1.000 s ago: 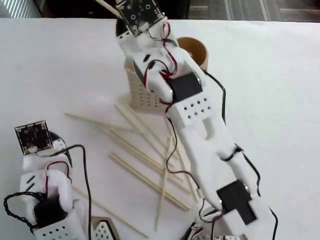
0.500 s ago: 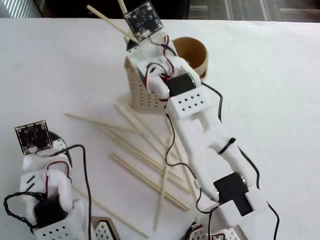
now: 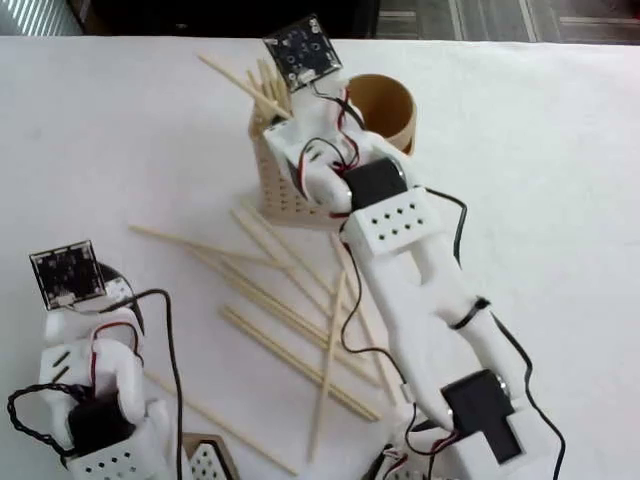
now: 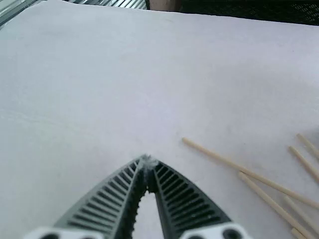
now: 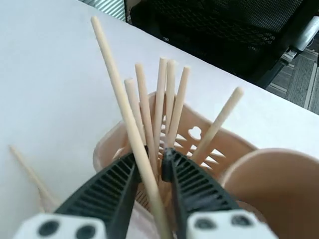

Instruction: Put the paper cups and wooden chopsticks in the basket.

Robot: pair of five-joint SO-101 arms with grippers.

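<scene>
A pale perforated basket [image 3: 280, 190] stands at the table's far middle with several wooden chopsticks upright in it. My right gripper [image 5: 153, 162] hangs just over its rim, shut on one long chopstick [image 5: 122, 97] that leans out of the basket [image 5: 212, 144]; this chopstick [image 3: 232, 78] points away to the left. A brown paper cup [image 3: 388, 102] stands upright inside the basket at its right end, seen close as the cup [image 5: 279, 184]. Several loose chopsticks [image 3: 290, 305] lie scattered on the table between the arms. My left gripper [image 4: 146, 161] is shut on nothing, low over bare table at the near left.
The white table [image 3: 540, 200] has free room on its right and far left. The right arm [image 3: 420, 290] stretches over the loose chopsticks. The left arm [image 3: 90, 380] sits at the near left corner. Chopstick ends [image 4: 249, 174] lie near the left gripper.
The right arm has drawn back and lowered, bringing the held chopstick down among those in the basket. The left arm has not moved.
</scene>
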